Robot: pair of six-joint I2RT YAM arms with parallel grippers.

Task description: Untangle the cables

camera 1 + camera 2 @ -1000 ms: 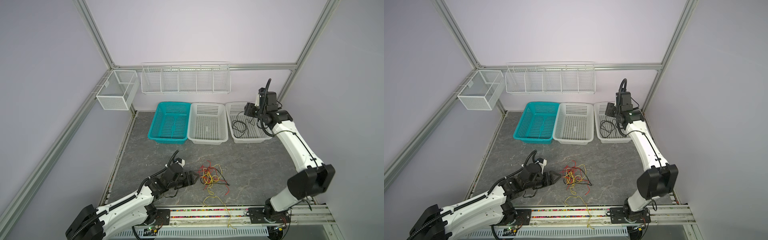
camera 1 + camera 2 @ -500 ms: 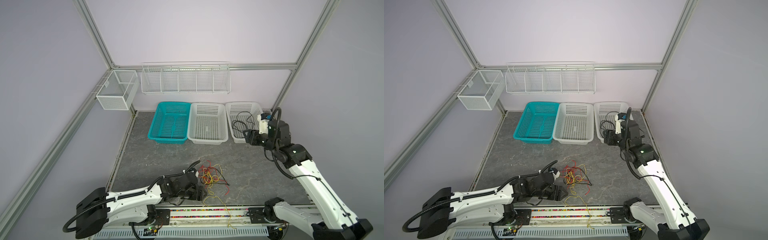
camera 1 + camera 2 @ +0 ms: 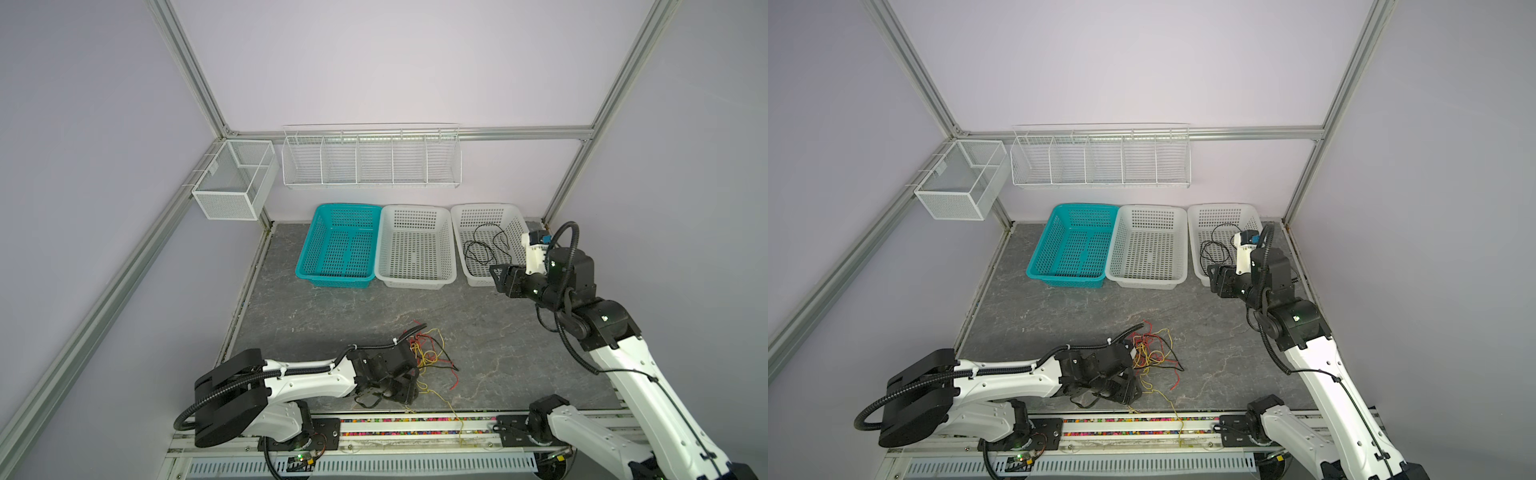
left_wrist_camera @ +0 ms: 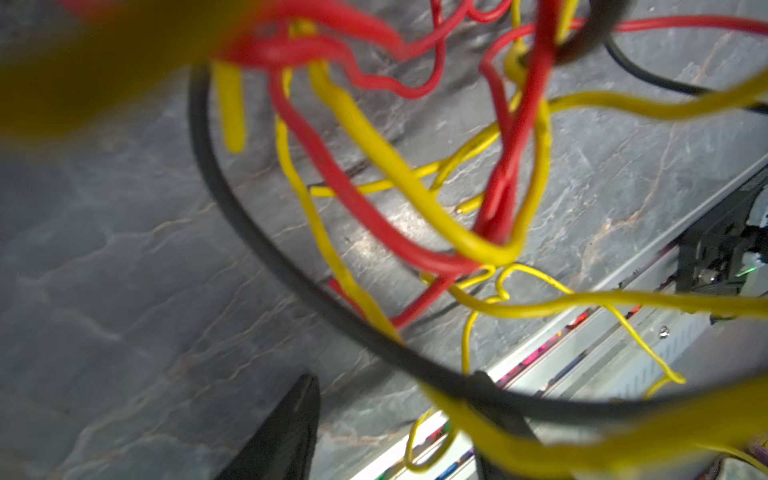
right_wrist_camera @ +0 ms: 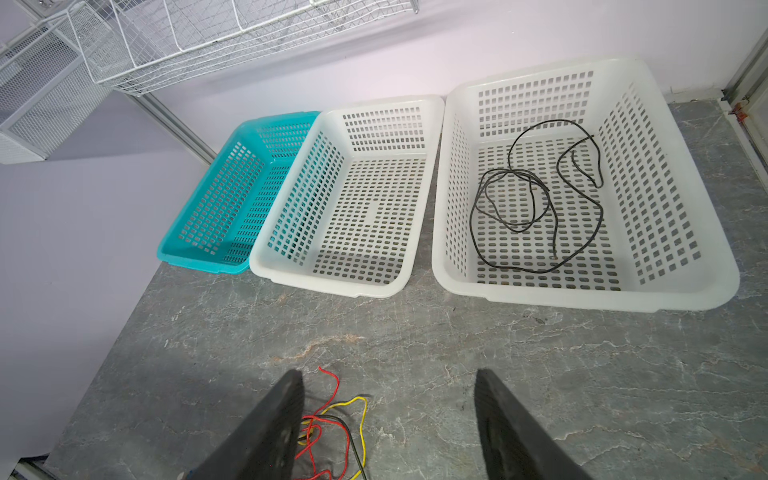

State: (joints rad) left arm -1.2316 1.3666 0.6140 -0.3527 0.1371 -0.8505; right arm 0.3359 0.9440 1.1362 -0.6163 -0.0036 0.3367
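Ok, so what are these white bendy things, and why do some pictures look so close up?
They are a robot's left arm and right arm, at a table. Each ends in a claw for pinching. Two pictures come from high above; the close-up ones come from a small camera on each wrist. On the table lies a tangle of red, yellow and black cables. At the back stand a teal basket, a middle white basket and an end white basket with one black cable in it. The left claw is down in the tangle; I cannot tell whether it has pinched anything. The right claw is open and empty.
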